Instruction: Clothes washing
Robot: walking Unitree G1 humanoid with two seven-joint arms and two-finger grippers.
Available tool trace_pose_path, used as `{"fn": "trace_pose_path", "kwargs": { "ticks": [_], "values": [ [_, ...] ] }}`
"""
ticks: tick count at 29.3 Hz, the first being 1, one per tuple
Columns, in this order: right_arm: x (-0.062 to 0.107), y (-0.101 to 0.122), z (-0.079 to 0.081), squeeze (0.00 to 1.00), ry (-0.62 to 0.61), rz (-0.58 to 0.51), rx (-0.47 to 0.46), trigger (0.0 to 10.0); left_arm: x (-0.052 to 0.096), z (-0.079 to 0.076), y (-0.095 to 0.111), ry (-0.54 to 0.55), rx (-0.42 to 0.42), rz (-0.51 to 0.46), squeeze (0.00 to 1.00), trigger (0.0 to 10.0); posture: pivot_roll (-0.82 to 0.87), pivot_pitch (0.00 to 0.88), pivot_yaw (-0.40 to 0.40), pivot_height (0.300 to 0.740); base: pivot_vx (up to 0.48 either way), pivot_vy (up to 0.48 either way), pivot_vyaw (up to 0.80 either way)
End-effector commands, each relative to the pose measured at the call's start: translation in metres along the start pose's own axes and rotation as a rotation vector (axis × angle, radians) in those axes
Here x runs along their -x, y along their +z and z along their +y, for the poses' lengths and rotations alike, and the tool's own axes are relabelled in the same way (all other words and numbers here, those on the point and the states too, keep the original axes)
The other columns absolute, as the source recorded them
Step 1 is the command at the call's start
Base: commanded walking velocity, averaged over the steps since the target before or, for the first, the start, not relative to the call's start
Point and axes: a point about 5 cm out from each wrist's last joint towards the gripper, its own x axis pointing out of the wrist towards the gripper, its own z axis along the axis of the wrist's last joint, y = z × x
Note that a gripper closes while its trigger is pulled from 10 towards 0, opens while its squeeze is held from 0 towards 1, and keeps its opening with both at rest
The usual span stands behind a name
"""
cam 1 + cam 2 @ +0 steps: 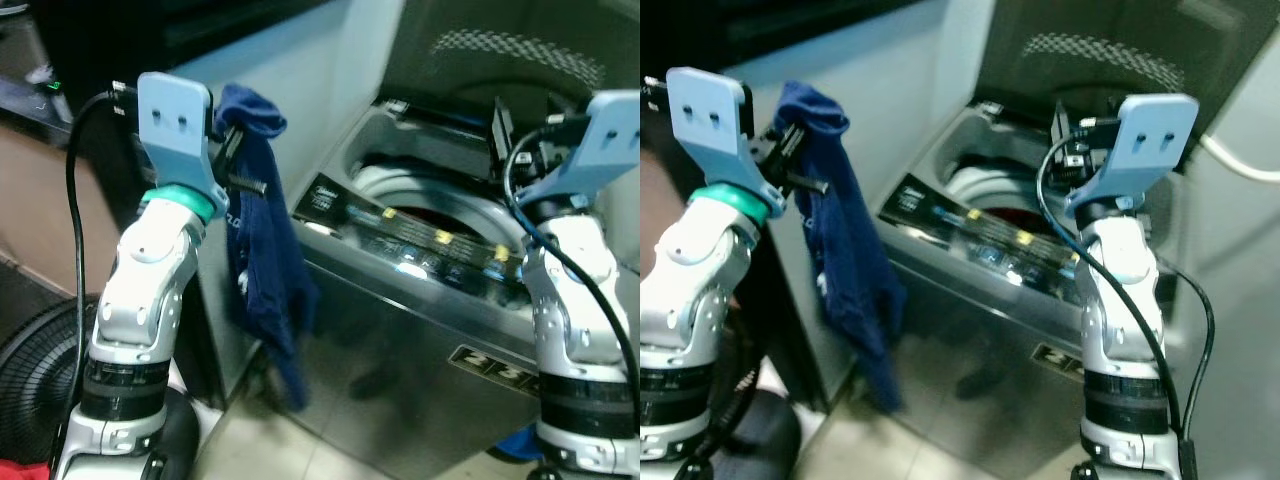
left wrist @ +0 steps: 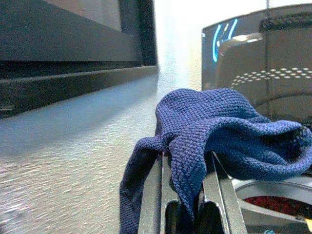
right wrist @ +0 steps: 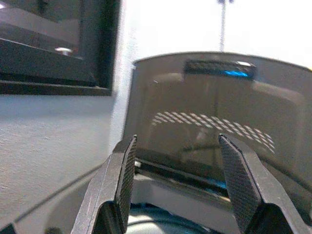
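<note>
Both grippers raised: left gripper [image 2: 185, 204] pinches blue garment [image 1: 265, 260]; right gripper [image 3: 178, 185] spread above washer rim [image 1: 440, 205].

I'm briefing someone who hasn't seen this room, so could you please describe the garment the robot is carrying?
Find the open top-loading washing machine. To its left, the left claw is raised with a dark blue knitted garment pinched between its fingers. It hangs limp down beside the machine, the only cloth outside the drum.

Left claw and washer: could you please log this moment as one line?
left claw: shut on blue garment, left of washer | right claw: open above drum | lid: up
</note>
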Motion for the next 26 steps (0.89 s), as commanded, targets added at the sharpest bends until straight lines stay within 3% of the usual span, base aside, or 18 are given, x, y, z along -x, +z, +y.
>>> {"fn": "trace_pose_path", "kwargs": {
  "ticks": [1, 19, 26],
  "values": [
    [0.001, -0.001, -0.003, 0.0, -0.011, 0.004, -0.002, 10.0, 0.0, -0.003, 0.005, -0.008, -0.004, -0.029, 0.0, 10.0, 0.02, 0.021, -0.004, 0.74, 0.0, 0.0, -0.8],
    [0.0, -0.002, 0.001, 0.0, -0.007, 0.005, -0.02, 10.0, 0.0, 0.001, 0.008, 0.021, -0.017, -0.048, 0.0, 10.0, 0.03, 0.029, -0.007, 0.74, 0.0, 0.0, -0.8],
    [0.0, -0.004, 0.004, 0.0, 0.002, 0.002, -0.004, 10.0, -0.002, 0.008, 0.01, 0.079, -0.028, -0.066, 0.0, 10.0, 0.03, 0.031, -0.008, 0.74, 0.441, 0.0, -0.07]
  ]
}}
